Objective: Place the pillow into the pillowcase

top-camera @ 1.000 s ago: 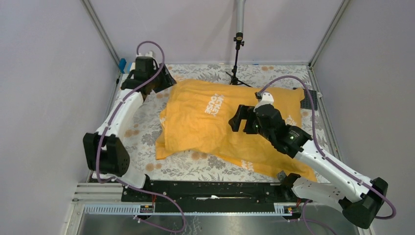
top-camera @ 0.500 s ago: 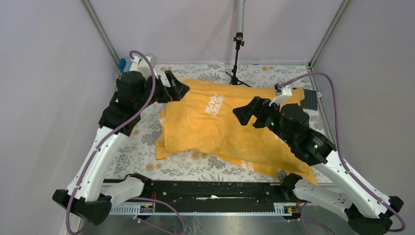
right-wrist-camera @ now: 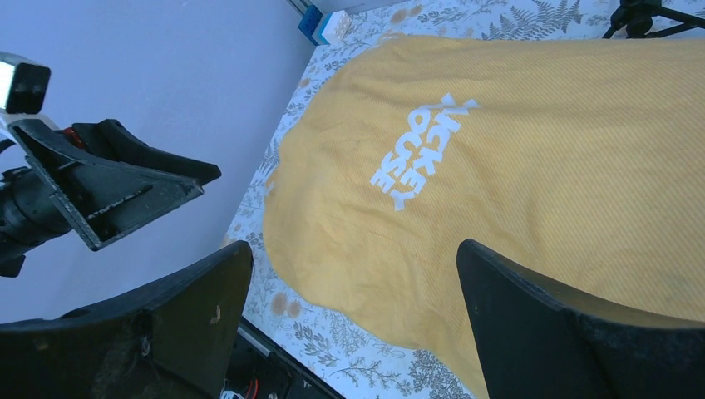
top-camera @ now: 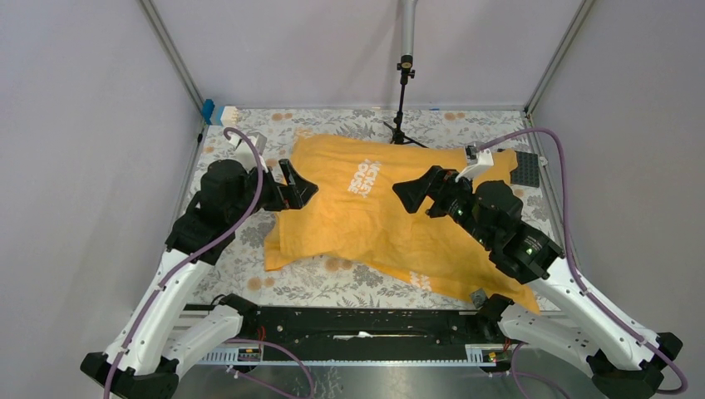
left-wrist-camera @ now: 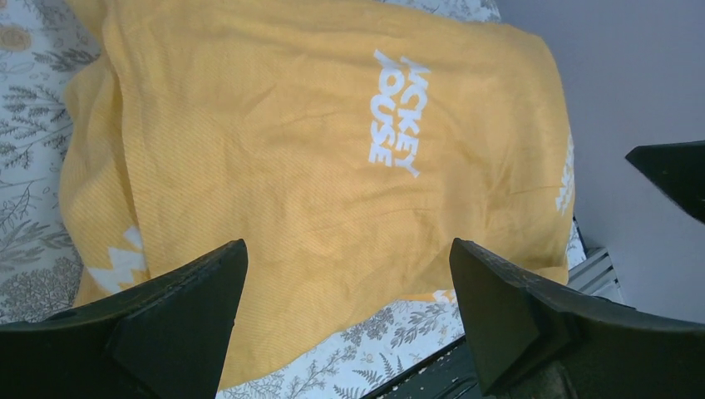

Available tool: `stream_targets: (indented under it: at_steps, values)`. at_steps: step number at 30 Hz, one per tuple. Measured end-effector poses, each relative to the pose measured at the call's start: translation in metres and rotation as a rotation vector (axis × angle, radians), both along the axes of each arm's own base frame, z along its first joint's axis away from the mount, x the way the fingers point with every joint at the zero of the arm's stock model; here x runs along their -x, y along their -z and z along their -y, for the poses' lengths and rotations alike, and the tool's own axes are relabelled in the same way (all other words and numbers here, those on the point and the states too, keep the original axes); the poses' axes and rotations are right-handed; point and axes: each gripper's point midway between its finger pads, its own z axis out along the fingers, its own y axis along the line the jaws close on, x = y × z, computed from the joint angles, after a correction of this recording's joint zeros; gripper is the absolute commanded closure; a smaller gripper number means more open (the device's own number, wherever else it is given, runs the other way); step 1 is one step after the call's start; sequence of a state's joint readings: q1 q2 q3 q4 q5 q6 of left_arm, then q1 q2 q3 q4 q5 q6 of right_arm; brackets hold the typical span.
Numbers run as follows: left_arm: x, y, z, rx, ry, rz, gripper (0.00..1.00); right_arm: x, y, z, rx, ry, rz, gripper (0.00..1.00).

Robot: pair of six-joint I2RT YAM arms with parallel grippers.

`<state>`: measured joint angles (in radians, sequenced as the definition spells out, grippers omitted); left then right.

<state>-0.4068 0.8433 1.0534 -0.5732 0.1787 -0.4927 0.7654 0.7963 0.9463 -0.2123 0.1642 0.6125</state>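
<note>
The orange-yellow pillowcase [top-camera: 366,220] with white lettering lies plump and wrinkled across the floral table; it also shows in the left wrist view [left-wrist-camera: 274,158] and the right wrist view [right-wrist-camera: 540,166]. No white pillow shows; it is hidden or out of view. My left gripper [top-camera: 299,191] is open and empty, held above the pillowcase's left edge [left-wrist-camera: 347,249]. My right gripper [top-camera: 409,195] is open and empty, held above the pillowcase's middle right, pointing left [right-wrist-camera: 353,249]. Neither touches the cloth.
A thin black tripod stand [top-camera: 402,100] rises at the back centre. A dark flat block [top-camera: 525,169] lies at the back right. A blue and white box [top-camera: 218,112] sits in the back left corner. A black rail [top-camera: 357,320] runs along the front.
My left gripper has swung from the back left corner toward the near side, to the pillowcase's left edge. My right gripper has risen higher above the cloth. The pillowcase has not moved.
</note>
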Motion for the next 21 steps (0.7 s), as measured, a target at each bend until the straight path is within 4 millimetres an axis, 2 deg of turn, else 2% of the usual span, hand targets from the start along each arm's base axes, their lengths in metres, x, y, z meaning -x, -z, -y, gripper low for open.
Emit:
stream_targets:
  at_steps: [8,21]
  values:
    - [0.0,0.024,0.0,-0.024,0.0,-0.049,0.01,-0.001,-0.002,-0.001,-0.009,0.0,0.009,0.0]
    - [0.001,0.023,-0.001,-0.022,0.006,-0.011,0.01,0.002,0.003,0.003,-0.014,0.002,0.009,0.0]
